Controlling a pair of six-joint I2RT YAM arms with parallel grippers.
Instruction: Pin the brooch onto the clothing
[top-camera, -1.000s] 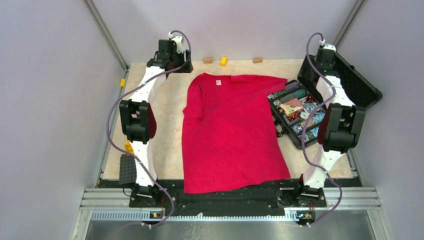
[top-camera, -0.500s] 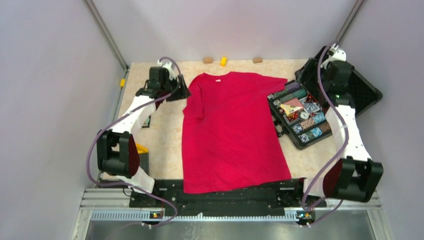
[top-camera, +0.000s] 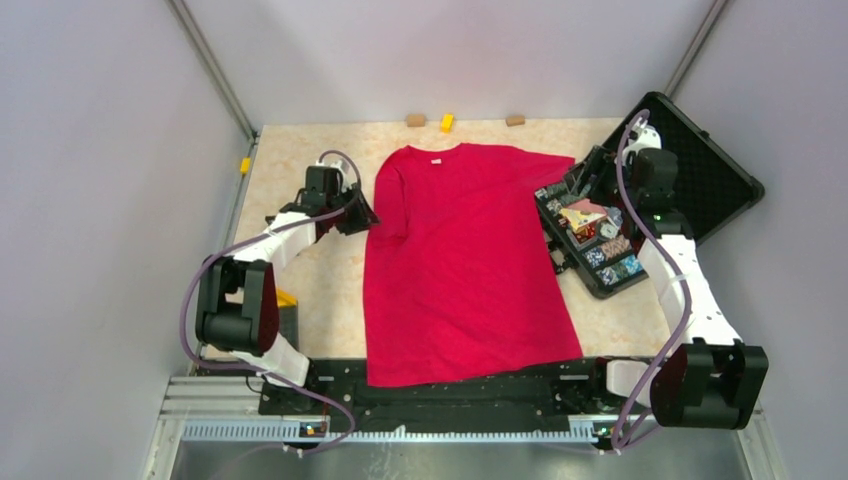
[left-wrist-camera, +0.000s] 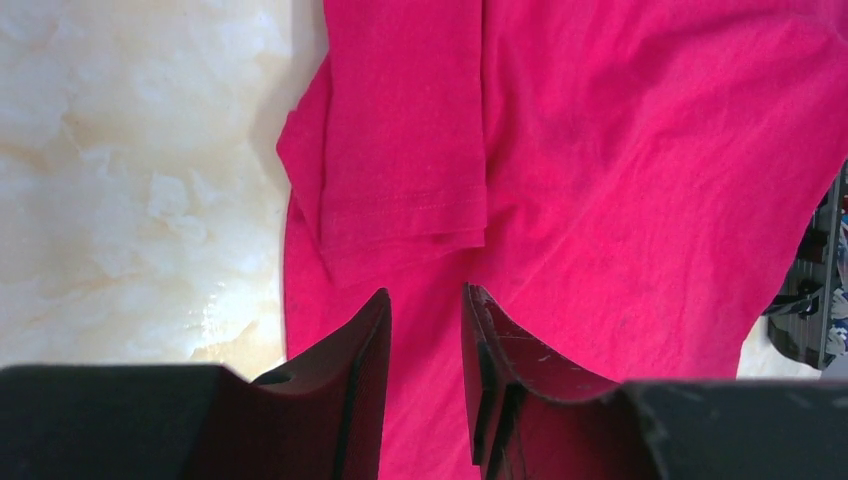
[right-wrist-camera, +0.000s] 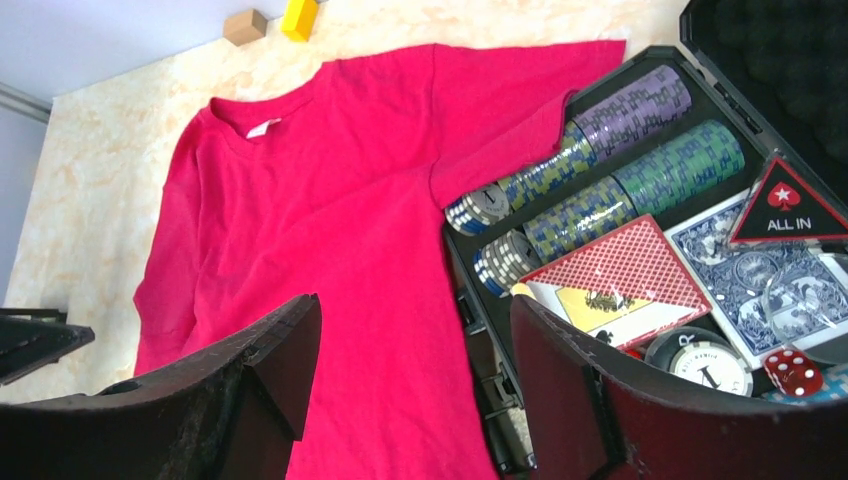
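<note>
— Looking down from above, where is the red T-shirt (top-camera: 460, 270)?
— Spread flat in the middle of the pale surface (top-camera: 330, 285), with one sleeve (left-wrist-camera: 400, 150) folded over. I cannot pick out the brooch in any view.
— And the pincers?
— The left pincer (left-wrist-camera: 425, 295) hovers over the shirt by that folded sleeve, jaws a narrow gap apart, holding nothing. The right pincer (right-wrist-camera: 415, 300) hangs wide open and empty, above the open black case (top-camera: 710, 170) of chips (right-wrist-camera: 640, 105) and cards (right-wrist-camera: 625, 275).
</note>
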